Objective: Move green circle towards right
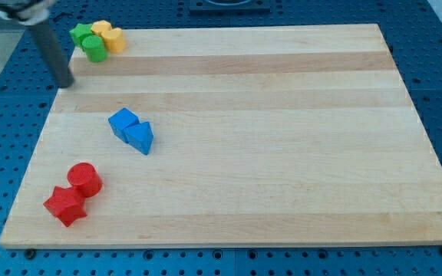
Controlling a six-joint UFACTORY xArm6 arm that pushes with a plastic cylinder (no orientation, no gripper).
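The green circle (94,50) stands at the board's top left corner, touching a green star-like block (80,34) on its upper left and a yellow block (110,40) on its right, with a second yellow block (100,30) behind. My tip (66,83) is at the board's left edge, below and left of the green circle, a short gap apart from it. The dark rod slants up toward the view's top left.
A blue cube (123,122) and a blue triangle (140,138) touch each other left of centre. A red cylinder (84,179) and a red star (65,205) sit at the bottom left. The wooden board (282,153) lies on a blue pegboard.
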